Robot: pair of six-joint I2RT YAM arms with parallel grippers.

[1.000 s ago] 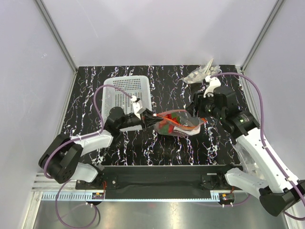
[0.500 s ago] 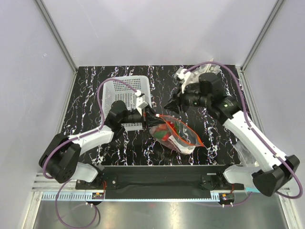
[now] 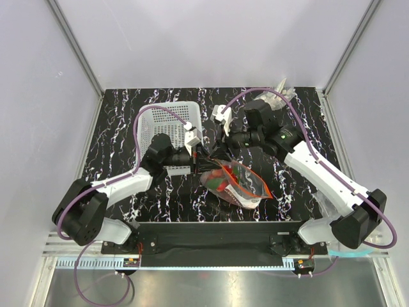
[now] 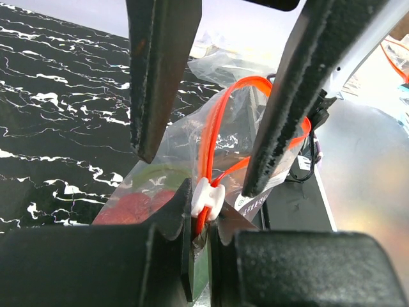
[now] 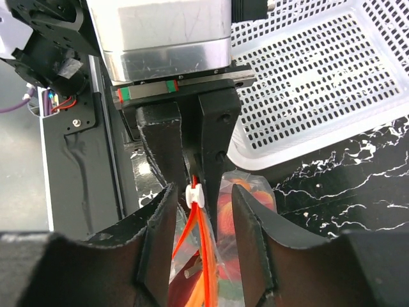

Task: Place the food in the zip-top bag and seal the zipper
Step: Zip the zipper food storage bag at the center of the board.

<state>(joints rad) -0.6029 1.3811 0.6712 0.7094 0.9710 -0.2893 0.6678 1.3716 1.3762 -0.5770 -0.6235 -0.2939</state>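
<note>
The clear zip-top bag (image 3: 238, 187) hangs over the middle of the table with the food (image 3: 220, 176) inside: red round pieces (image 4: 137, 201) and green bits. Its orange-red zipper (image 4: 214, 134) runs from a white slider (image 5: 196, 194) at the left end. My left gripper (image 3: 197, 156) (image 4: 201, 214) is shut on the bag's corner just below that slider. My right gripper (image 3: 214, 153) (image 5: 203, 192) stands open, one finger (image 5: 156, 243) on each side of the zipper right behind the slider, not touching it. The zipper's two strips part further along.
A white lattice basket (image 3: 167, 121) (image 5: 319, 77) sits just behind the left gripper. A greyish clear plastic wad (image 3: 279, 93) lies at the back right corner. The black base bar (image 3: 217, 233) runs along the near edge.
The right arm swung left from over the bag's right end to the bag's left end and its jaws narrowed. The bag swung toward the front edge; the left gripper kept its hold.
</note>
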